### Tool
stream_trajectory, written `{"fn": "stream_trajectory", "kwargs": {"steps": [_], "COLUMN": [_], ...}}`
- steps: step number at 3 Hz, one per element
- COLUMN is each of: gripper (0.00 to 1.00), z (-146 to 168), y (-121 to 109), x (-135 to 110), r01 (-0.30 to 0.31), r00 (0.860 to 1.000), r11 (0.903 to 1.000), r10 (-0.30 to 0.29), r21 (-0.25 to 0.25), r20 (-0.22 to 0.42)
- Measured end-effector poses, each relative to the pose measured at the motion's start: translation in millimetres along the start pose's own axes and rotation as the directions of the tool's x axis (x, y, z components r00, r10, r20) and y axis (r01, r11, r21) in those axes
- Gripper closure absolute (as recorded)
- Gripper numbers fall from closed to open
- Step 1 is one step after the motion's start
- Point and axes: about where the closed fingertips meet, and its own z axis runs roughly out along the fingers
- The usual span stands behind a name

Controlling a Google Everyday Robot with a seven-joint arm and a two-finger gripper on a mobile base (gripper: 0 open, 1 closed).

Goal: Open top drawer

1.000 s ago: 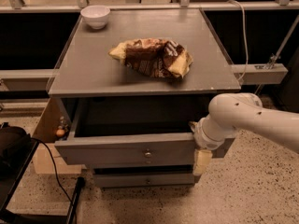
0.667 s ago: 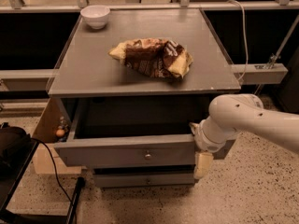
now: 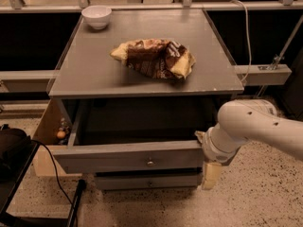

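— Since we both face the cabinet (image 3: 94,79), where do we find the drawer?
— We see the drawer (image 3: 128,157) just under the grey top, pulled well out toward us, its inside dark. Its knob (image 3: 150,162) sits at the middle of the front panel.
— And the gripper?
— We find the gripper (image 3: 208,161) at the right end of that panel, touching or just beside its corner, on the white arm (image 3: 258,126) that comes in from the right. Whether it clasps the panel or grips nothing, we cannot tell.
— What do we see on top?
— A crumpled bag (image 3: 154,58) lies near the middle, and a white bowl (image 3: 96,16) stands at the far left corner, well apart from it.
— And below the drawer?
— We see a lower front (image 3: 123,180), narrower, with its own small knob, set further back.
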Motion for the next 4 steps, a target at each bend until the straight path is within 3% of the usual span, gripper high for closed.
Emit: {"fn": "stream_trajectory", "kwargs": {"steps": [1, 3, 4], "gripper": [0.0, 0.0, 0.0], "z": [-5, -7, -11], "y": [14, 39, 41], "x": [3, 10, 10], "r01": [-0.002, -0.022, -0.023], "r00": [1.0, 0.997, 0.997], "r11": [0.9997, 0.9916, 0.9909], "r10": [0.002, 0.013, 0.014], "r21": [-0.024, -0.127, -0.133], "r20": [-0.014, -0.07, -0.074]}}
